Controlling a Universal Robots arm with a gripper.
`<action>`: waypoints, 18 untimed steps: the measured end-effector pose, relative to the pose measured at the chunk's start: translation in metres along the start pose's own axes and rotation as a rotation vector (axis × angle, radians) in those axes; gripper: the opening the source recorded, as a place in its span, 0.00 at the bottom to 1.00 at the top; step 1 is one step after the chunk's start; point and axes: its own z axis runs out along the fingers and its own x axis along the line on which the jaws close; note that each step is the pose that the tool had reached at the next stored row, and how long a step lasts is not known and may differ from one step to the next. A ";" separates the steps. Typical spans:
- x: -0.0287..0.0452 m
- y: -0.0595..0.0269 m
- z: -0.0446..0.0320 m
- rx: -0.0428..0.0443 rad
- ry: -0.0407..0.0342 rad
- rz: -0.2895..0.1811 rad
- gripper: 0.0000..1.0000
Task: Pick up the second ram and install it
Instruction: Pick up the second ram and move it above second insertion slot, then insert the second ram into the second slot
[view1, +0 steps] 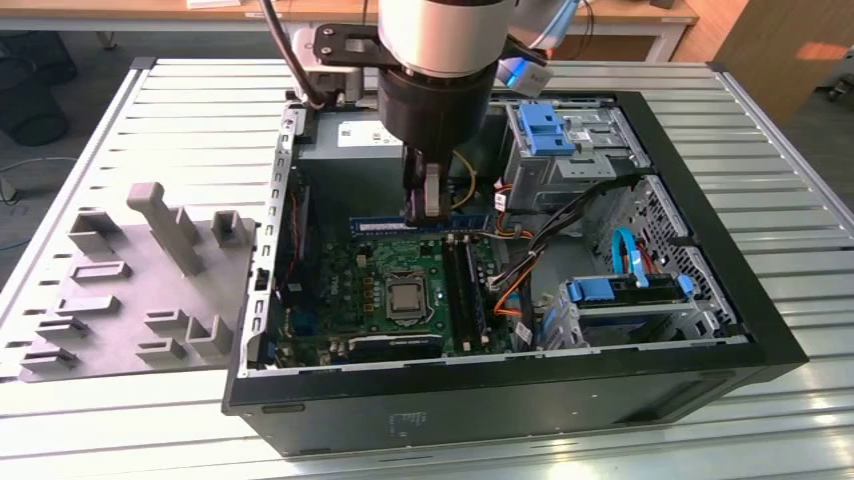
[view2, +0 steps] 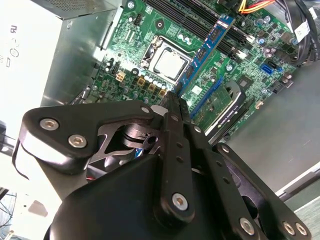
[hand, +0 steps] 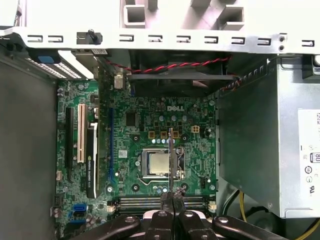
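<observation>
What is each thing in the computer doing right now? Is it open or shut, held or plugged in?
Computer case, open, lying on its side.
Fingers, shut on the memory stick.
Memory stick, held above the green board, not plugged in.
Chip, sitting in its socket, uncovered.

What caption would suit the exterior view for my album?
The gripper holds the second ram over the green motherboard inside an open computer case.
</observation>
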 end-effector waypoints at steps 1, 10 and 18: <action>0.0000 0.0000 0.0003 0.0001 0.0000 0.000 0.12; 0.0002 -0.0002 0.0038 0.0001 -0.0001 0.000 0.12; 0.0003 -0.0003 0.0057 0.0000 0.0000 0.000 0.12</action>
